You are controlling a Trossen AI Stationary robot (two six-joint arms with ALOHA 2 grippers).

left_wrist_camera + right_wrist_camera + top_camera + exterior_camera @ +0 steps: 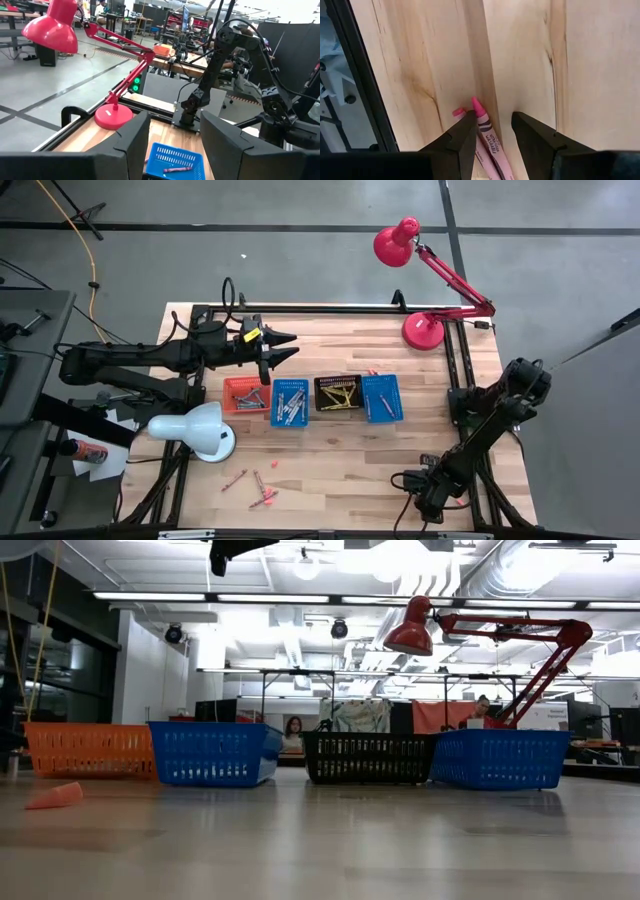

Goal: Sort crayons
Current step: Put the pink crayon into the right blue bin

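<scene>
1. Writing: the pink crayon (490,140) between the right jaws has a paper wrapper with dark print along it; the lettering cannot be read. No other label is legible.
2. Right gripper (492,132): it sits low over the tabletop (330,450) at the 5 o'clock corner in the high view. Its jaws stand apart. The pink crayon lies flat on the wood in the gap, close to one finger (462,135), with its tip poking past the fingertips. A second pink crayon (458,113) shows just beside it, mostly hidden by that finger. Whether the fingers touch either crayon I cannot tell.
3. Left gripper (285,345): it hangs above the tabletop at 11 o'clock, behind the baskets. Its jaws are apart and hold nothing.
4. Baskets across the middle: orange, blue basket (290,402), black basket (338,392), second blue basket (382,396). Each holds crayons.
5. Loose crayons (258,485) lie at 7 o'clock, near a white lamp (195,430).
6. A red lamp (425,330) stands at 1 o'clock.
</scene>
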